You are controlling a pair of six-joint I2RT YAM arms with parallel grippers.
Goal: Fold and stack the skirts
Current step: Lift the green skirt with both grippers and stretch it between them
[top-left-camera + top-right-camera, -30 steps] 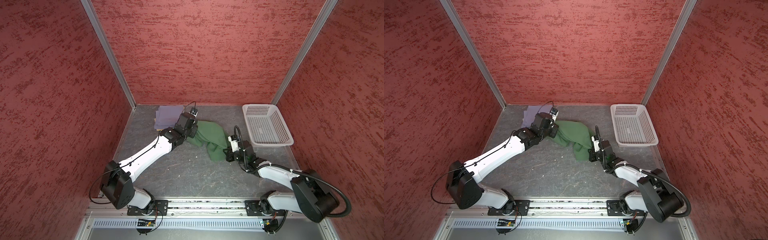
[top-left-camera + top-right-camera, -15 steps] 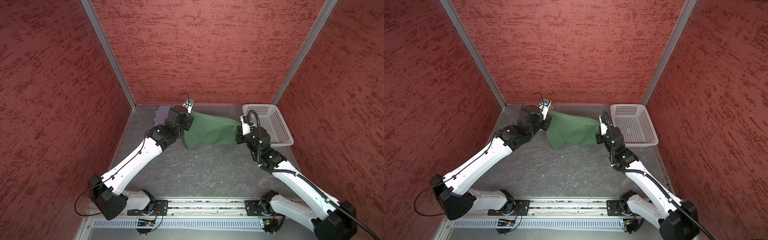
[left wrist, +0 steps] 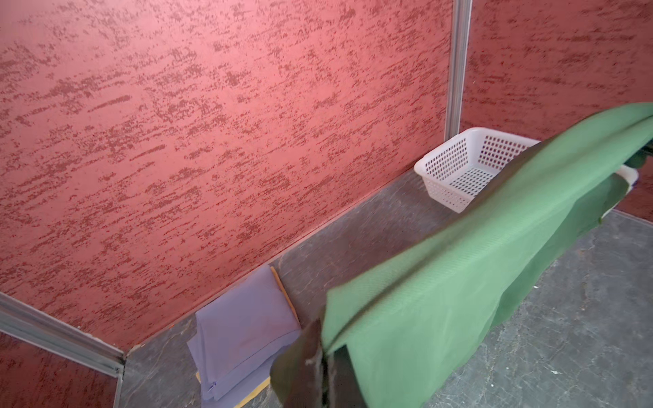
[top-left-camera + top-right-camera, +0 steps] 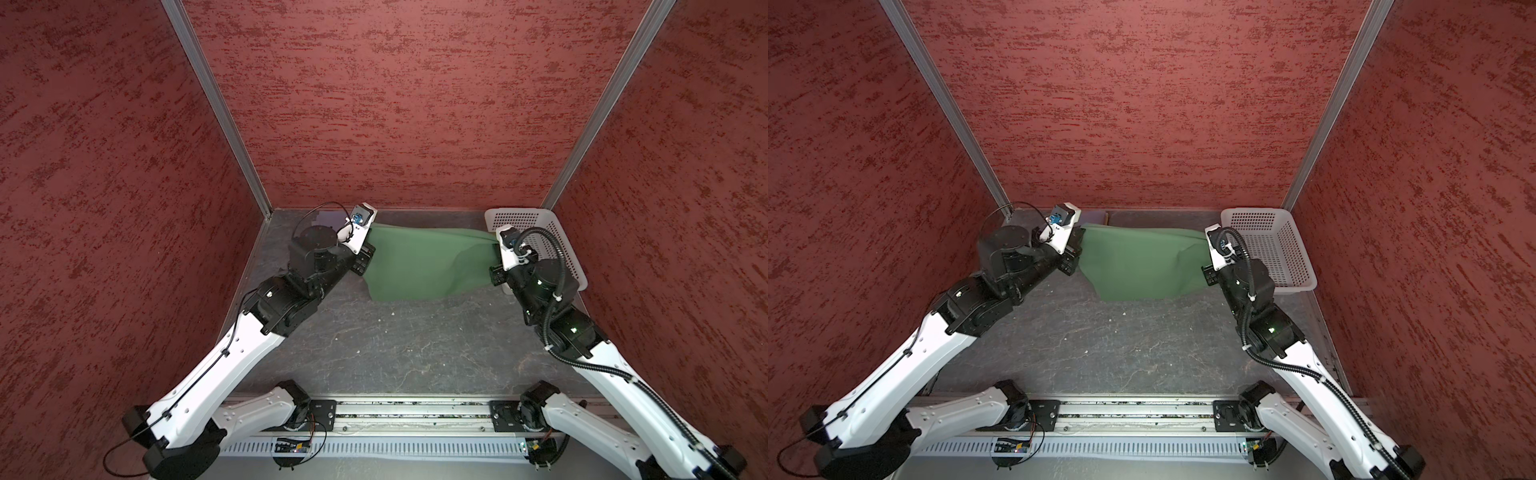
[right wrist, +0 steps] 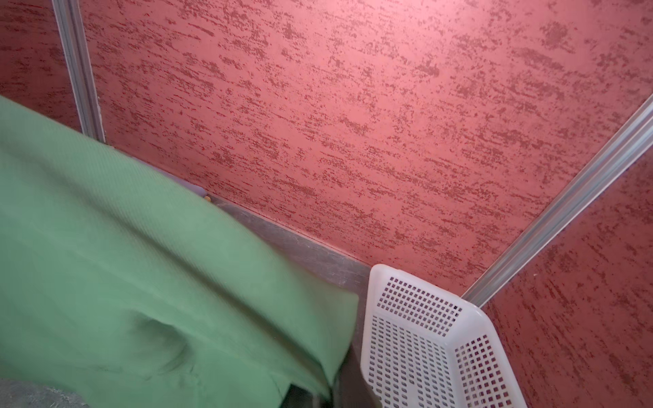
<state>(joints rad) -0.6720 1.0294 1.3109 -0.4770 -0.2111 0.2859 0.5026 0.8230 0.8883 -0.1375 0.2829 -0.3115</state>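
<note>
The dark green skirt [image 4: 428, 262] [image 4: 1142, 262] hangs stretched in the air between my two grippers, its lower edge drooping toward the grey table. My left gripper [image 4: 365, 255] [image 3: 327, 356] is shut on its left corner. On the right corner my right gripper [image 4: 496, 266] [image 5: 318, 392] is shut, beside the basket. The pale lavender skirt [image 3: 243, 325] lies folded in the back left corner. It rests on the mustard yellow skirt [image 3: 284, 293], of which only thin edges show. In both top views my left arm hides most of that stack.
A white perforated basket [image 4: 515, 212] [image 3: 445, 155] stands in the back right corner, close behind my right wrist. Red textured walls enclose the table on three sides. The grey tabletop [image 4: 395, 353] runs forward to the rail at the front.
Both arms have risen and spread apart, lifting the green skirt off the table. It went from a crumpled heap to a sheet stretched between the grippers.
</note>
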